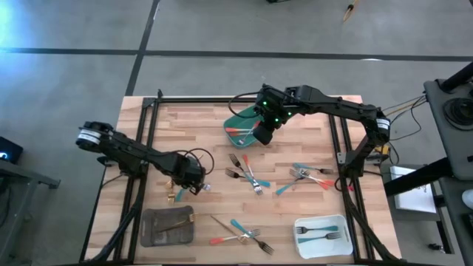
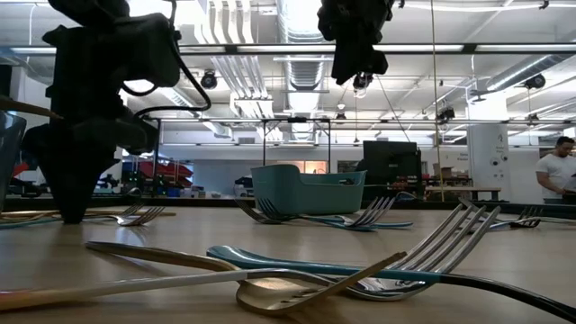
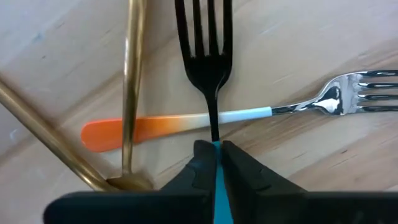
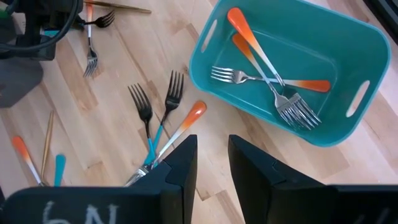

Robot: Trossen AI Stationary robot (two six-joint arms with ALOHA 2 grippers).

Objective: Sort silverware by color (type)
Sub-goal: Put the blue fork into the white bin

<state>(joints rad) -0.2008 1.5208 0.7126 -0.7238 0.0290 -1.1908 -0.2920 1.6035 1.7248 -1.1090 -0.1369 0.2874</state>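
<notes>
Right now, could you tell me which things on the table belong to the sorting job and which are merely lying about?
Belongs to the job:
- teal-handled fork, gripped by the left claw
- orange-handled forks in the teal bin, below the open right claw
- loose forks mid-table
- gold utensil

Just lying about:
- cables beside the table

Hidden and cut-off items

Dark-tined fork with teal handle [image 3: 211,74]: handle mostly covered at lower centre of the left wrist view. Slim gold utensil [image 3: 132,93]: cut by top edge. Contents of the grey rectangular tray [image 1: 167,226], lower left of the high view: a gold utensil.
</notes>
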